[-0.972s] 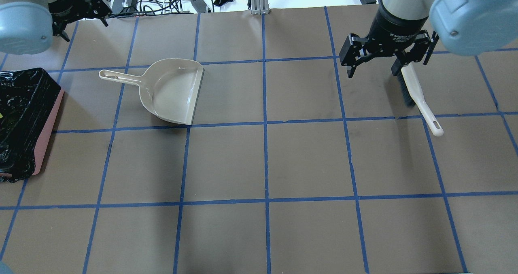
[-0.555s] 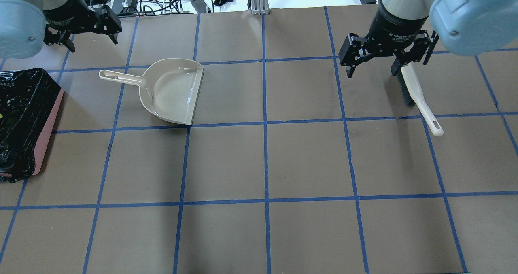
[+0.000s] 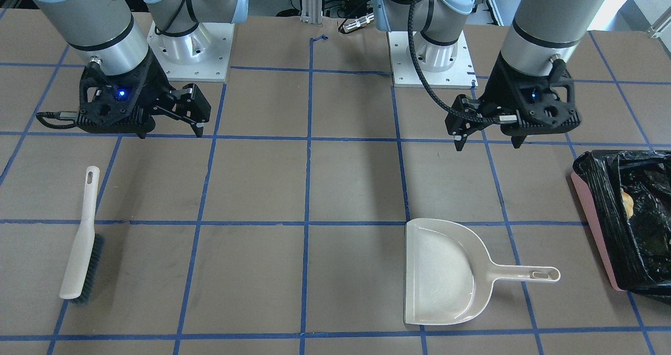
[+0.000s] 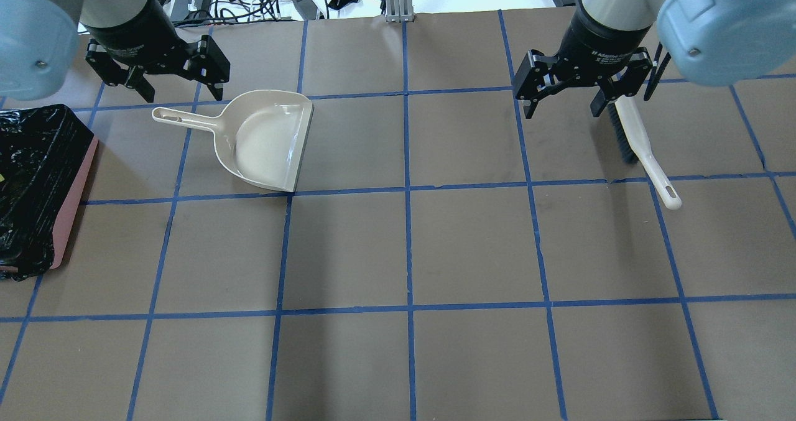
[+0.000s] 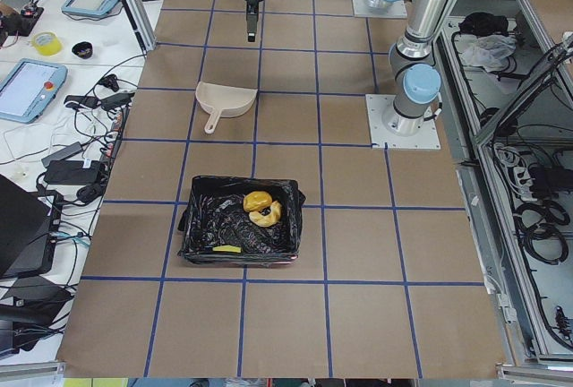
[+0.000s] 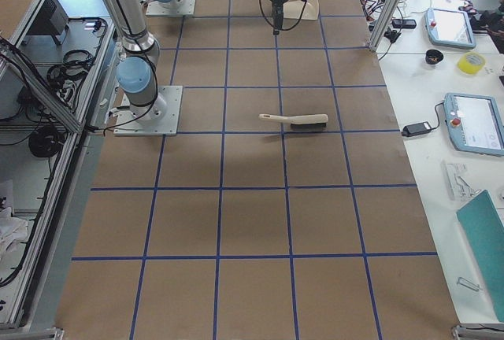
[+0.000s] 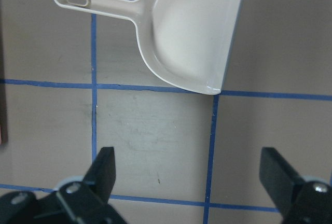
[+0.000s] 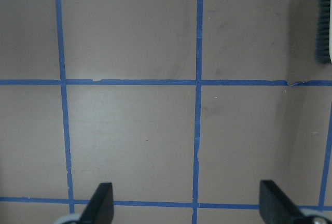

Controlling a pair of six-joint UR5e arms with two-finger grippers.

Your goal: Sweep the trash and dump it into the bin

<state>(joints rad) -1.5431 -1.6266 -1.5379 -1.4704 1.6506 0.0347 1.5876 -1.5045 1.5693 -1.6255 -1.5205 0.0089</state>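
Note:
The trash lies inside the bin (image 5: 199, 226): an orange-brown lump (image 5: 257, 200), a cream crescent (image 5: 268, 216) and a yellow scrap (image 5: 227, 249). The bin, with pink sides and a black bag, stands at the table's left end (image 4: 73, 191) (image 3: 592, 224). The beige dustpan (image 4: 264, 141) (image 3: 440, 276) (image 7: 192, 27) lies empty on the table. My left gripper (image 4: 182, 94) (image 3: 487, 144) (image 7: 189, 175) is open and empty, raised on the robot's side of the dustpan handle. My right gripper (image 4: 563, 110) (image 3: 170, 133) (image 8: 187, 198) is open and empty, raised beside the brush.
The beige hand brush (image 4: 637, 141) (image 3: 81, 245) (image 6: 295, 121) lies on the table's right part, bristles on its left side, handle toward the near edge. The brown table carries a blue tape grid. Cables and devices lie beyond the far edge.
My left gripper has moved right, from near the table's left corner to a spot above the dustpan handle. My right gripper has shifted slightly. Dustpan, brush and bin have not moved.

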